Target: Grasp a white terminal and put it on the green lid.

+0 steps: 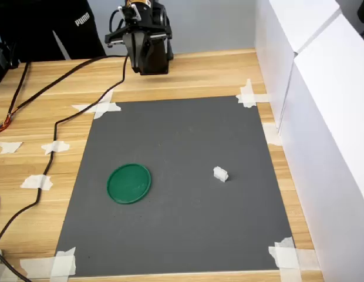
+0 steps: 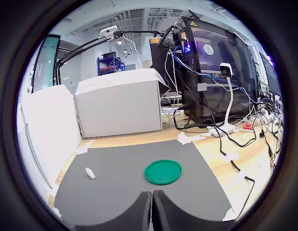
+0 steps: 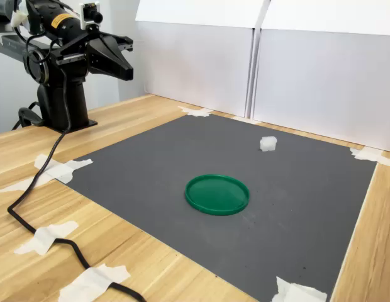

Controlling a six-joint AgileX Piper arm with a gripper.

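The white terminal [image 1: 221,174] [image 2: 90,173] [image 3: 268,143] is a tiny stepped block lying on the grey mat, apart from everything else. A round dark-green lid [image 1: 129,183] [image 2: 163,172] [image 3: 217,194] rests flat on the same mat, with nothing on it. My gripper [image 1: 148,66] [image 2: 152,204] [image 3: 124,63] hangs high over the table near the arm's base, well clear of both objects. Its two dark fingers [image 2: 139,211] press together with nothing between them.
The grey mat [image 1: 182,129] is taped at its corners to a wooden table [image 1: 64,117]. White boxes [image 1: 329,117] wall off the first exterior view's right. A black cable [image 1: 53,126] runs across the table on that view's left. The arm's base [image 3: 63,107] stands behind the mat.
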